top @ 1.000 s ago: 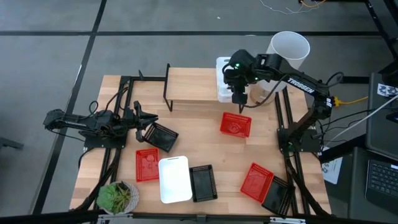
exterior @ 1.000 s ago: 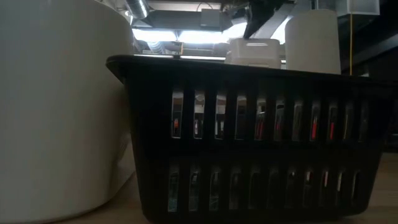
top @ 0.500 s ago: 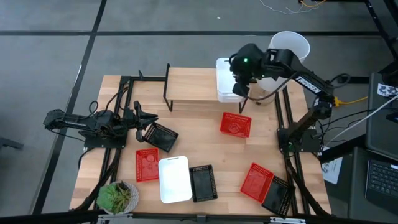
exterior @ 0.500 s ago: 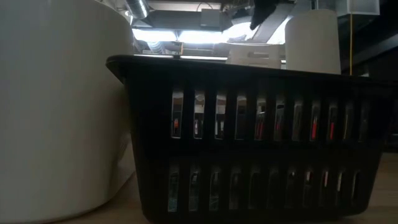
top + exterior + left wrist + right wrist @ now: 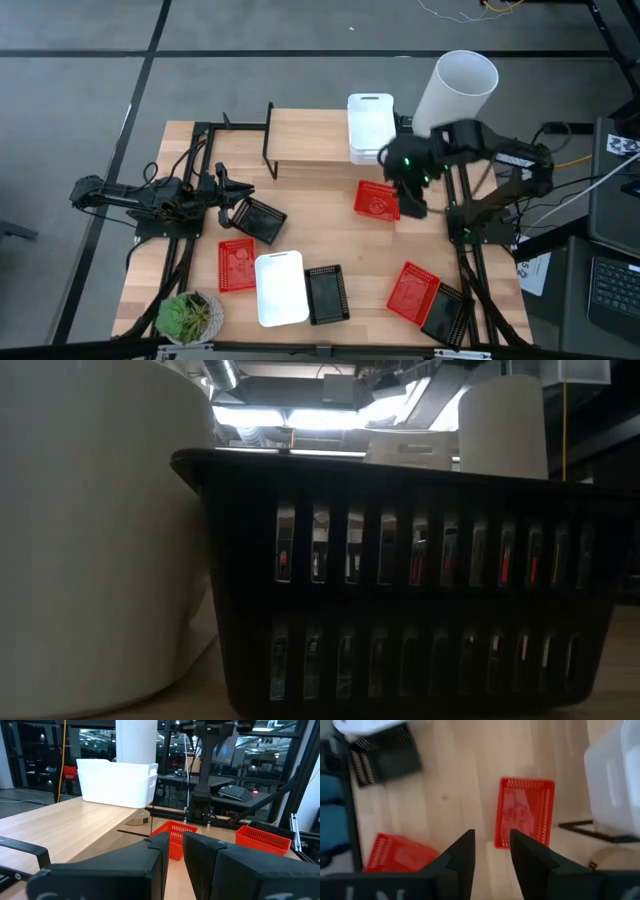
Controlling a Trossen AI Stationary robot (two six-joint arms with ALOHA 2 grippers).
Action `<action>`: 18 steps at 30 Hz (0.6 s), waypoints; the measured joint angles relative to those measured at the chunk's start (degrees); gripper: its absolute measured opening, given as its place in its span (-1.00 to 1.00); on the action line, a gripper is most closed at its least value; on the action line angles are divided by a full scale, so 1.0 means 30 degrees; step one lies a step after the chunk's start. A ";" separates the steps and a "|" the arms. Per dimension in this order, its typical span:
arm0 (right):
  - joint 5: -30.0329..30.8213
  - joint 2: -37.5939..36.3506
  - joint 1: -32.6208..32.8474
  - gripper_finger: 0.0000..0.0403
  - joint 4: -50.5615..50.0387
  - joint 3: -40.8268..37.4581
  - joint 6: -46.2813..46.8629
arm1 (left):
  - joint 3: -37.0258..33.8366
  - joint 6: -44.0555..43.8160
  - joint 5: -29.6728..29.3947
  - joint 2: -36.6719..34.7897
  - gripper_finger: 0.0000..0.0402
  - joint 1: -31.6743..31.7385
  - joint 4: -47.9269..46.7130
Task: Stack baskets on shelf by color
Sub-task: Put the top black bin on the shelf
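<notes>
**Right arm swings off the shelf, over to the red basket**

Swinging clear of the white stack in the last second, the right pincer point(image 5: 412, 200) now hangs over the tabletop point(image 5: 320, 235) just at the right edge of the red basket point(image 5: 378, 200) below the shelf point(image 5: 310, 138). Its own wrist view looks straight down: two dark fingers point(image 5: 462, 857) parted by a narrow gap, nothing between them, that red basket point(image 5: 525, 817) right ahead. The overhead picture cannot show that gap; the wrist view does.

Red mesh walls, rectangular, shallow. Behind it on the shelf's right end sits the white stack point(image 5: 370, 127), smooth solid plastic with rounded corners, and beside that the tall white cylinder point(image 5: 455, 88).

Over on the left, the left pincer point(image 5: 232, 203) waits by a black slatted basket point(image 5: 258, 218); its fingers point(image 5: 150, 865) stand slightly apart, holding nothing. That wrist view looks level across the light wood to the white stack point(image 5: 117, 781) and the red basket point(image 5: 172, 836).

Low view: filled by a black basket point(image 5: 400, 575) with vertical slots and a white wall point(image 5: 95, 530).

Open wood lies mid-tabletop; along the front edge are a red basket point(image 5: 237, 265), a white one point(image 5: 281, 288), a black one point(image 5: 326, 293), a red-and-black pair point(image 5: 428, 298), and a potted plant point(image 5: 188, 316).
</notes>
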 joint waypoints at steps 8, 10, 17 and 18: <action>0.2725 -0.3493 0.2568 -0.40 0.1365 -0.7682 0.4179 | 0.0000 -0.0633 0.0007 0.0000 -0.77 0.0000 0.0022; 0.2721 -0.4123 0.2942 -0.40 0.2534 -0.9584 0.5427 | -0.0003 -0.1093 0.0263 0.0007 -0.77 0.0000 0.0121; 0.2088 -0.4834 0.3772 -0.40 0.5865 -1.3603 0.6982 | 0.3722 -0.1508 0.2178 0.2781 -0.77 -0.1014 -0.3192; 0.2082 -0.4834 0.3810 -0.40 0.6137 -1.3870 0.7094 | 0.4563 -0.1508 0.2186 0.3756 -0.77 -0.1275 -0.4213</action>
